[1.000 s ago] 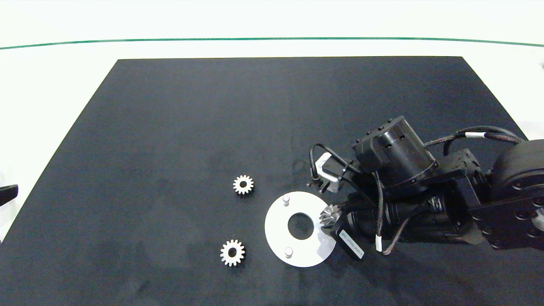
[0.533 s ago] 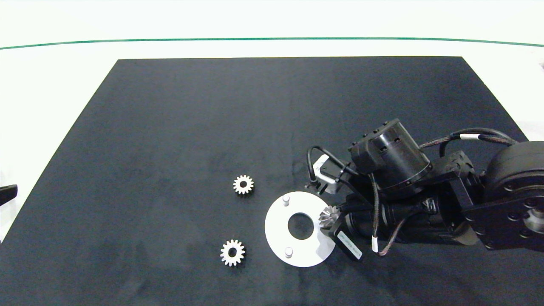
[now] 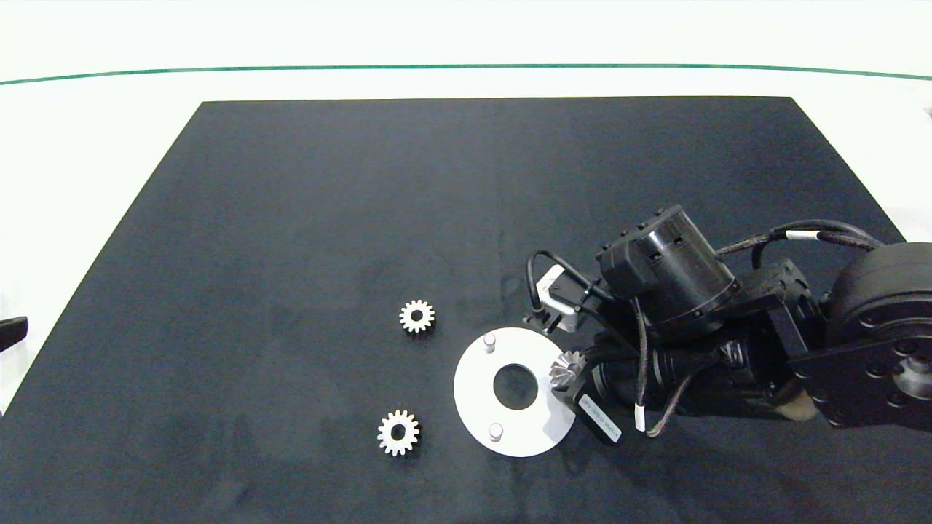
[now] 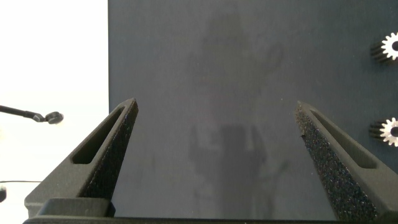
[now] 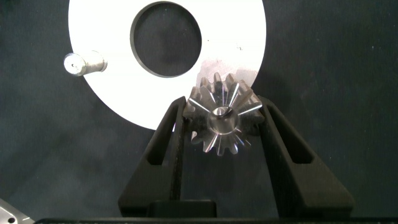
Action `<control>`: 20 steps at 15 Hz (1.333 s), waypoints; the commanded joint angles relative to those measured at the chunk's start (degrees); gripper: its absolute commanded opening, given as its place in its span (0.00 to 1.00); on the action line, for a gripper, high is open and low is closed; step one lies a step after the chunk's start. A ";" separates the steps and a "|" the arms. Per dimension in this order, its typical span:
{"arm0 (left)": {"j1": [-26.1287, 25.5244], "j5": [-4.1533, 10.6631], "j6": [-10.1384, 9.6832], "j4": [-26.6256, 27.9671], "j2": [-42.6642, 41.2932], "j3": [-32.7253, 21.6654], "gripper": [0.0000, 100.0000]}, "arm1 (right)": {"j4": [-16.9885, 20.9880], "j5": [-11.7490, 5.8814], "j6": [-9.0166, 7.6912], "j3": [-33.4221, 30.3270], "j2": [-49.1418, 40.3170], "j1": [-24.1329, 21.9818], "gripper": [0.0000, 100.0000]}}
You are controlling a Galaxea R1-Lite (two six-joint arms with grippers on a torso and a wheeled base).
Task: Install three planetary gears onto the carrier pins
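Observation:
The white disc [image 3: 473, 393] lies on the black mat, with two bare carrier pins [image 3: 489, 340] [image 3: 495, 431] standing on it. My right gripper [image 3: 566, 372] is at the disc's right rim, shut on a planetary gear [image 3: 566, 367] that looks tilted. In the right wrist view the gear [image 5: 221, 121] sits between both fingers [image 5: 165, 149] over the disc [image 5: 236, 37]. A grey round end shows in its centre hole, and one pin [image 5: 85, 62] stands bare. Two more gears [image 3: 416, 316] [image 3: 397, 433] lie flat left of the disc. My left gripper [image 4: 217, 109] is open and parked at the mat's left edge.
The black mat [image 3: 328, 204] covers most of the white table. The right arm's bulk [image 3: 728, 335] covers the mat to the right of the disc. In the left wrist view the two loose gears [image 4: 390, 46] [image 4: 388, 130] show at the picture's edge.
The right arm's wrist has stayed nearly in place. The held gear stays over the disc's right rim. The loose gears and the left arm have not moved.

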 commanded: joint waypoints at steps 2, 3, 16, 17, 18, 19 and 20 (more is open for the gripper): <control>0.03 0.00 0.01 0.17 -0.03 -0.01 1.00 | 0.10 -0.06 0.06 0.42 -0.07 0.15 0.07; 0.03 0.00 0.09 0.17 -0.03 -0.01 1.00 | 0.10 -0.06 0.06 0.51 -0.07 0.15 0.07; 0.03 0.00 0.09 0.17 0.05 0.08 1.00 | 0.10 -0.06 0.14 0.69 -0.95 0.15 1.00; -0.14 0.00 0.09 0.26 0.05 0.08 1.00 | 0.27 -0.06 0.14 1.30 -2.89 0.15 1.00; -0.23 -0.17 0.01 0.26 0.32 0.26 1.00 | 0.27 -0.06 0.14 2.97 -6.75 0.06 1.00; -1.02 -0.26 0.01 0.26 0.67 0.61 1.00 | 0.27 -0.06 0.32 6.05 -12.20 -0.20 1.00; -3.48 -0.26 -0.26 0.26 1.11 0.96 1.00 | 0.27 -0.06 0.23 10.18 -18.79 -1.17 1.00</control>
